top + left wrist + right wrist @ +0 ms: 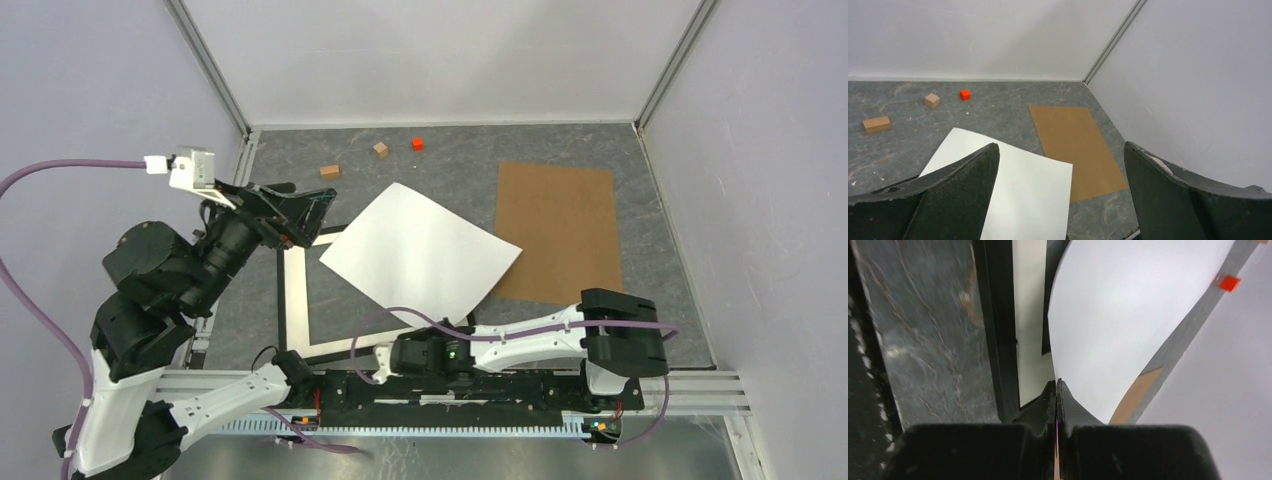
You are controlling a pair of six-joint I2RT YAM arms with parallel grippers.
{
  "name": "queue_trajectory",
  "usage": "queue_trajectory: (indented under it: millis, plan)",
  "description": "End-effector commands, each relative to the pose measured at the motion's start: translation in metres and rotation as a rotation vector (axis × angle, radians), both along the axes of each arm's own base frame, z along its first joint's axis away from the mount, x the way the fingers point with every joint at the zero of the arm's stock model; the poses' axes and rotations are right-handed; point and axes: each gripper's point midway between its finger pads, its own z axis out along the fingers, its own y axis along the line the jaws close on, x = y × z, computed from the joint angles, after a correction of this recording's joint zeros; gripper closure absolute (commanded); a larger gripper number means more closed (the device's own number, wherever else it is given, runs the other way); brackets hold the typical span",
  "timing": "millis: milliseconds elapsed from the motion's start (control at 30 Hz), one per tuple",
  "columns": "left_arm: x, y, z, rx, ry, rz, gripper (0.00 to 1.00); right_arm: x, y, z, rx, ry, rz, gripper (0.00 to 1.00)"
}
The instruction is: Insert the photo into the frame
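Right gripper clamped on photo corner; left gripper spread, empty. Turn photo square with frame, lower flat, avoid creasing.

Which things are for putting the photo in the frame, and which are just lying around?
For the job:
the photo, pinched at its near corner by the right gripper
the frame, lying partly under the photo

Just lying about:
long wooden block
small wooden block
red cube
brown board (maybe the frame's back, I cannot tell)
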Motion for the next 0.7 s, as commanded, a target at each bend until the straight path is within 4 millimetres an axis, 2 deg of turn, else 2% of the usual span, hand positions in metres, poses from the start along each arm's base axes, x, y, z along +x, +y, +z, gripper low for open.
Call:
queue_trajectory:
  millis: [0, 33, 67, 167, 233, 367, 533, 600, 667]
  plan:
    - [0.01, -0.017, -0.009, 0.002, 0.023, -0.025, 0.0, 0.015, -0.008, 0.031, 0.211, -0.107, -0.077, 0.92]
    - [0.012, -0.021, -0.01, 0.005, 0.025, -0.033, 0.0, 0.016, -0.013, 0.032, 0.233, -0.115, -0.092, 0.72]
    - [0.013, -0.024, -0.012, 0.009, 0.028, -0.039, 0.0, 0.016, -0.018, 0.029, 0.242, -0.118, -0.103, 0.6]
    - [0.02, -0.037, -0.022, 0.032, 0.046, -0.063, 0.0, 0.011, -0.025, 0.027, 0.307, -0.066, -0.15, 0.31]
    - [0.023, -0.048, -0.029, 0.061, 0.055, -0.095, 0.0, 0.003, -0.029, 0.024, 0.372, 0.002, -0.188, 0.18]
    - [0.031, -0.066, -0.04, 0.155, 0.058, -0.148, 0.0, -0.014, -0.033, 0.032, 0.575, 0.161, -0.328, 0.02]
    - [0.041, -0.077, -0.042, 0.234, 0.042, -0.163, 0.0, -0.038, -0.018, 0.06, 0.861, 0.4, -0.455, 0.02]
    - [0.044, -0.081, -0.041, 0.252, 0.026, -0.174, 0.0, -0.042, -0.011, 0.075, 0.97, 0.465, -0.503, 0.02]
    - [0.046, -0.082, -0.044, 0.276, 0.011, -0.176, 0.0, -0.032, -0.014, 0.083, 1.067, 0.49, -0.616, 0.02]
